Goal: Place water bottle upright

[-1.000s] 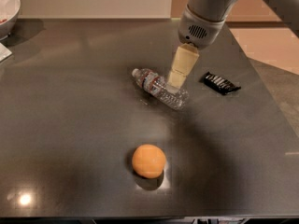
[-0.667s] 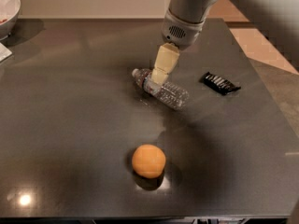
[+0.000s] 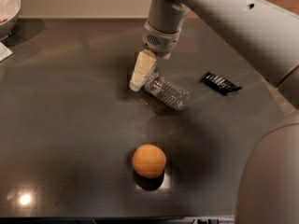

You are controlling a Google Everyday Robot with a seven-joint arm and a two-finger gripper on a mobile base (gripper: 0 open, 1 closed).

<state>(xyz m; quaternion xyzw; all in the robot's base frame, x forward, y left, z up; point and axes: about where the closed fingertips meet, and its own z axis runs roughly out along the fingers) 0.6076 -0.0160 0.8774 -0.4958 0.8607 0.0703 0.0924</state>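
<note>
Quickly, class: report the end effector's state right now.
End effector: low at the neck end of the lying water bottle; open or closed cannot be told.

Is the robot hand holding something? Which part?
Cannot tell. The gripper is at the neck end of the bottle, which lies on its side on the table; whether it grips there is hidden.

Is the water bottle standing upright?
No, the water bottle lies on its side on the dark table, with the gripper down at its upper-left end.
</note>
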